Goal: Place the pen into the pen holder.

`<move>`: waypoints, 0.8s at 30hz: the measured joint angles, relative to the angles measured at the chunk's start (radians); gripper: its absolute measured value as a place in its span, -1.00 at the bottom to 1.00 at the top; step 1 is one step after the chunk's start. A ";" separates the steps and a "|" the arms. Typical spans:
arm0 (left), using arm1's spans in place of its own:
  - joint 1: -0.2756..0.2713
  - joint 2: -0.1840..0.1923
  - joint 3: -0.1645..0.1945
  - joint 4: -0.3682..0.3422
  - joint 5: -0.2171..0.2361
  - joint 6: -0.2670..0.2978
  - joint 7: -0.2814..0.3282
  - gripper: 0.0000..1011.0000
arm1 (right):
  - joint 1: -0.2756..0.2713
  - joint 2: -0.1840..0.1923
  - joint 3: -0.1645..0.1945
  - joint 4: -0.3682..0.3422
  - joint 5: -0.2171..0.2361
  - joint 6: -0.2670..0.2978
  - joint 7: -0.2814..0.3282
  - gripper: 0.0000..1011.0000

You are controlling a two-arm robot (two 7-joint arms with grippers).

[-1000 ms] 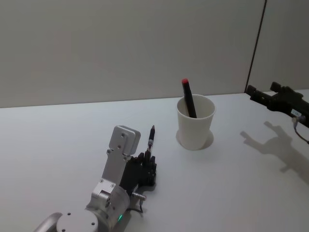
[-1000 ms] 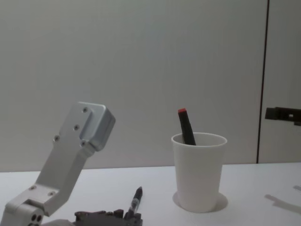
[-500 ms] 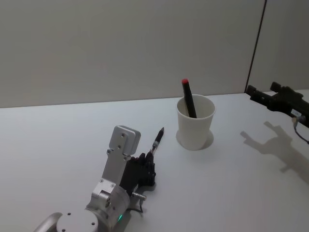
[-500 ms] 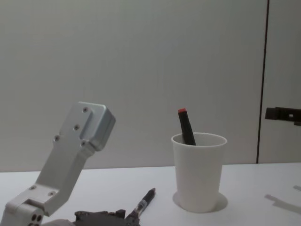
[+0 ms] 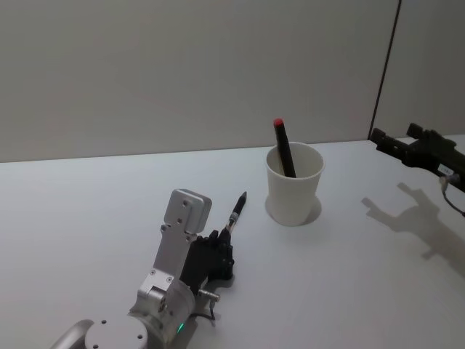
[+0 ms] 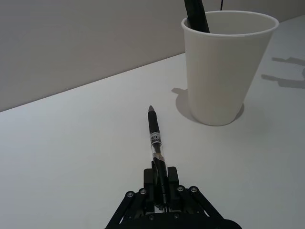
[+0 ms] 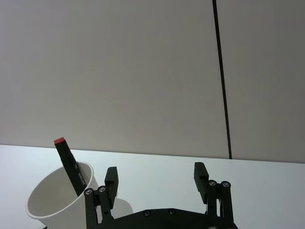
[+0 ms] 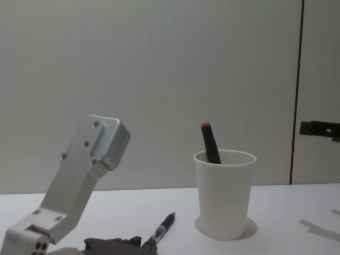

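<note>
A dark pen (image 5: 236, 211) with a clear label band sticks out of my left gripper (image 5: 225, 238), which is shut on its rear end low over the white table. The tip points left of the pen holder (image 5: 294, 187), a white paper cup standing upright a short way beyond. In the left wrist view the pen (image 6: 155, 136) runs from my left gripper (image 6: 160, 180) up the picture, pointing left of the pen holder (image 6: 224, 71). From the chest, the pen (image 8: 163, 229) sits left of the pen holder (image 8: 223, 195). My right gripper (image 7: 156, 179) hangs open, raised to the right of the cup.
A black marker with a red cap (image 5: 283, 149) leans inside the cup. The right gripper (image 5: 392, 139) casts a shadow on the table at the far right. A grey wall with a dark vertical seam (image 5: 385, 69) backs the table.
The pen's tip has swung to the right, toward the cup, since a second ago. Over the last half second nothing has moved. The right arm stayed still.
</note>
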 joint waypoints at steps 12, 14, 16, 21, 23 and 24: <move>0.013 0.011 -0.008 -0.022 0.017 -0.008 0.017 -0.66 | 0.000 0.000 0.000 0.000 0.000 0.000 0.000 0.98; 0.016 0.013 -0.009 -0.027 0.021 -0.012 0.022 -0.66 | 0.000 0.000 0.000 0.000 0.000 0.000 0.000 0.98; 0.020 0.015 -0.011 -0.033 0.025 -0.017 0.027 -0.66 | 0.000 0.000 0.000 0.000 0.000 0.000 0.000 0.98; 0.028 0.020 -0.014 -0.045 0.034 -0.029 0.041 -0.66 | 0.000 0.000 0.000 0.000 0.000 0.000 0.000 0.98; 0.032 0.022 -0.017 -0.052 0.038 -0.035 0.048 -0.66 | 0.000 0.000 0.000 0.000 0.000 0.000 0.000 0.98; 0.033 0.023 -0.018 -0.054 0.040 -0.037 0.051 -0.67 | 0.000 0.000 0.000 0.000 0.000 0.000 0.000 0.98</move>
